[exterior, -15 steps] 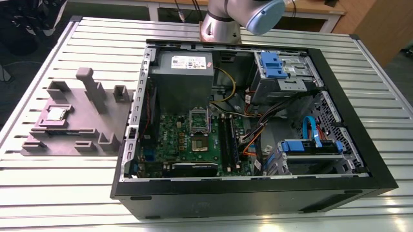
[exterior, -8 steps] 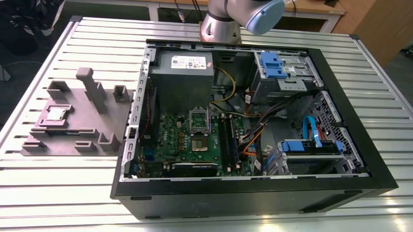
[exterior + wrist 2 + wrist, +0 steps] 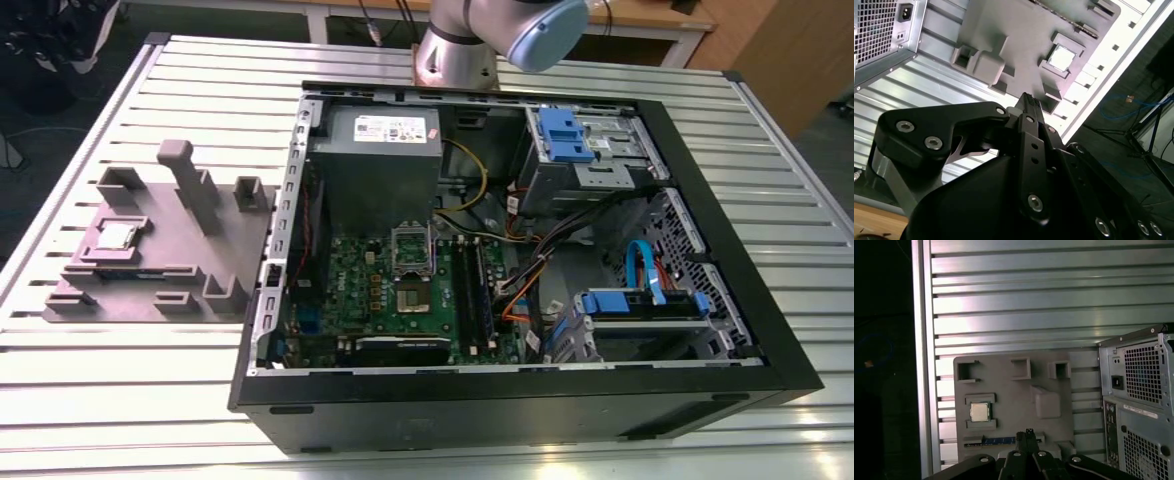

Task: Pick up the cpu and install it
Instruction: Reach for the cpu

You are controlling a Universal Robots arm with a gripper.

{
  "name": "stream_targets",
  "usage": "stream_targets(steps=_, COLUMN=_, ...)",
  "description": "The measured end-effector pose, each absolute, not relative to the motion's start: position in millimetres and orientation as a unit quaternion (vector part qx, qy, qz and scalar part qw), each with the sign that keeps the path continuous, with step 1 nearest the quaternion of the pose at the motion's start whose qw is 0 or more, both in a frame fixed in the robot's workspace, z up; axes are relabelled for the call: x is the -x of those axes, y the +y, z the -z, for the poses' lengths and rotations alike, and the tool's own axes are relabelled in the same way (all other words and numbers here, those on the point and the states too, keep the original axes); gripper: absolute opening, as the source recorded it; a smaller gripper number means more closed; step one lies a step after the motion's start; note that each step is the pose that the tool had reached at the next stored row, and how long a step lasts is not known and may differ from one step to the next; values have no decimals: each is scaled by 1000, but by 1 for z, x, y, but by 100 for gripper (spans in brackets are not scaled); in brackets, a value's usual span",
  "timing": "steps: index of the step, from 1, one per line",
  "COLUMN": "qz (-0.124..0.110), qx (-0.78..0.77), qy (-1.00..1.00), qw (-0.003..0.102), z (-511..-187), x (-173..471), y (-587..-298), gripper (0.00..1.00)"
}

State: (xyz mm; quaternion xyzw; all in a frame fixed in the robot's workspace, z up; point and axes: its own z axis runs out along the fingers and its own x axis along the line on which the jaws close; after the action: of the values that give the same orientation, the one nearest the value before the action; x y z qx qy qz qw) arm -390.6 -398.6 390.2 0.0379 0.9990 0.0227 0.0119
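One cpu [image 3: 118,236] lies flat, metal top up, in a square recess of the holder [image 3: 160,252] on the surface [image 3: 120,400], at the exterior view's left of the open case [image 3: 534,400]. Being square, it has no long axis; its edges run parallel to the holder's. A memory stick [image 3: 999,440] sits in a neighbouring slot. The tool [image 3: 1029,432], fingers together and empty, points toward the holder, well apart from the cpu. The case holds a green board [image 3: 350,275].

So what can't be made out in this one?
First wrist view: near edge of the grey holder and one end of the memory stick, hidden behind the gripper.
Both wrist views: any corner mark on the cpu; too small.
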Motion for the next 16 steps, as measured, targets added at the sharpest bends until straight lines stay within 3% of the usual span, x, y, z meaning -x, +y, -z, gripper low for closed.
stream_targets(steps=7, qz=-24, qx=-39, qy=999, qw=-8, z=-389, x=412, y=-399, gripper=10)
stream_targets(steps=16, qz=-24, qx=-39, qy=999, qw=-8, z=-388, x=430, y=-399, gripper=10)
